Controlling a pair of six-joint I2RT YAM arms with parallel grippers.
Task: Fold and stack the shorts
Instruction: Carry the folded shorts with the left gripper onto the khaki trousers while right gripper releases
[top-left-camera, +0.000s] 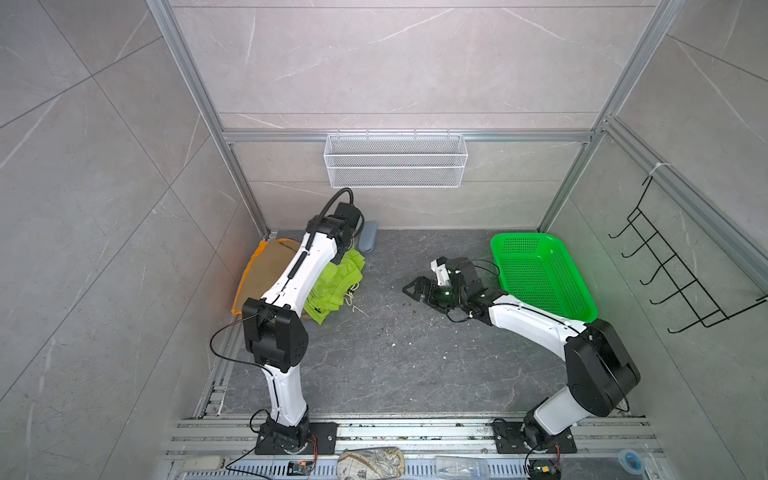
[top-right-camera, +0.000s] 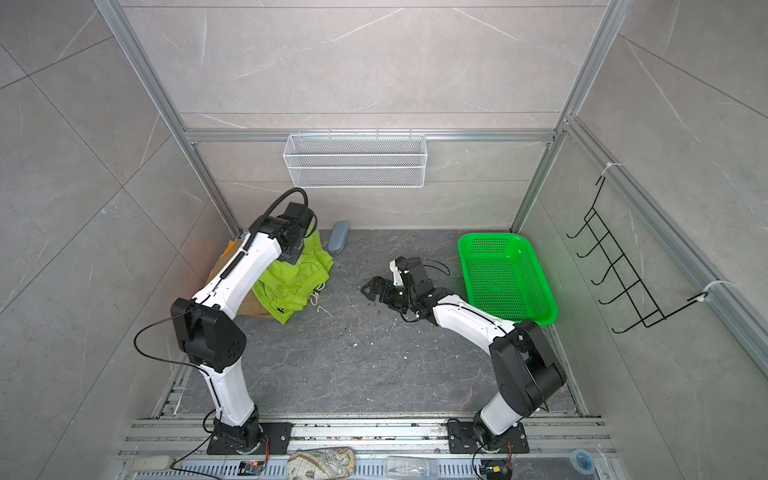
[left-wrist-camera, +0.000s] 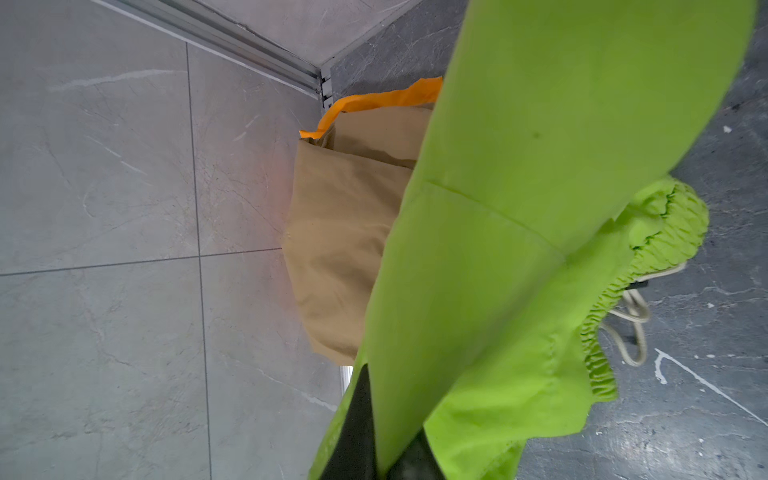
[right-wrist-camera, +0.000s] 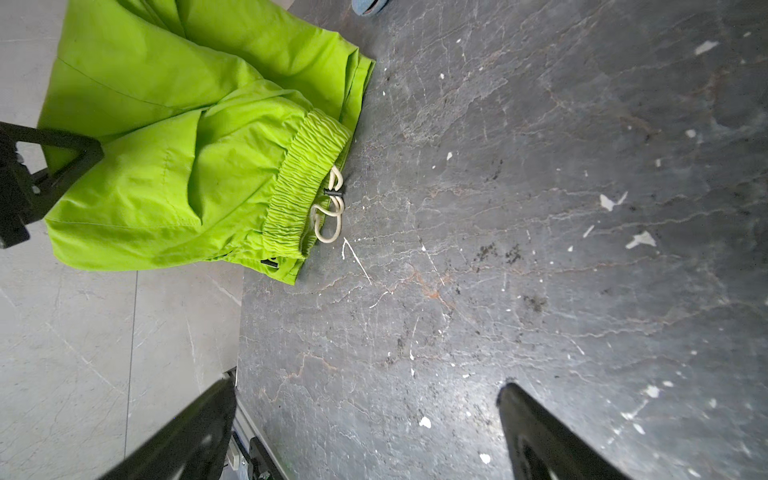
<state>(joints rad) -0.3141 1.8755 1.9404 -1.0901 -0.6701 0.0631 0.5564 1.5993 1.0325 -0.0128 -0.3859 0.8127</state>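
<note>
Shorts of three colours are gathered at the far left corner of the counter (top-left-camera: 415, 365). The orange shorts (left-wrist-camera: 374, 99) lie at the bottom, showing only as a bright strip along the outer edges of the pile. The khaki shorts (left-wrist-camera: 340, 249) lie flat on top of them. The lime green shorts (top-left-camera: 336, 286) rest partly over the khaki pair's inner side and partly on the bare counter, toward the middle. The left tool (left-wrist-camera: 384, 440) is clamped tight on a fold of the lime green shorts, with cloth running up between its two dark fingers. This part of the garment is lifted off the pile, while the rest sags down to the surface. In the right wrist view the gathered elastic waistband lies on the counter, its pale drawstring (right-wrist-camera: 330, 208) looped beside it on the dark stone. The right tool (right-wrist-camera: 365, 419) hangs low over the bare middle of the counter, well apart from the shorts. Its jaws are spread wide with nothing between them. Just beside the right arm, a green basket (top-left-camera: 540, 278) sits in the far right corner. A small grey case (top-left-camera: 368, 241) lies at the far edge, near the lime green shorts. A white wire basket (top-left-camera: 395, 160) hangs on the back wall.
</note>
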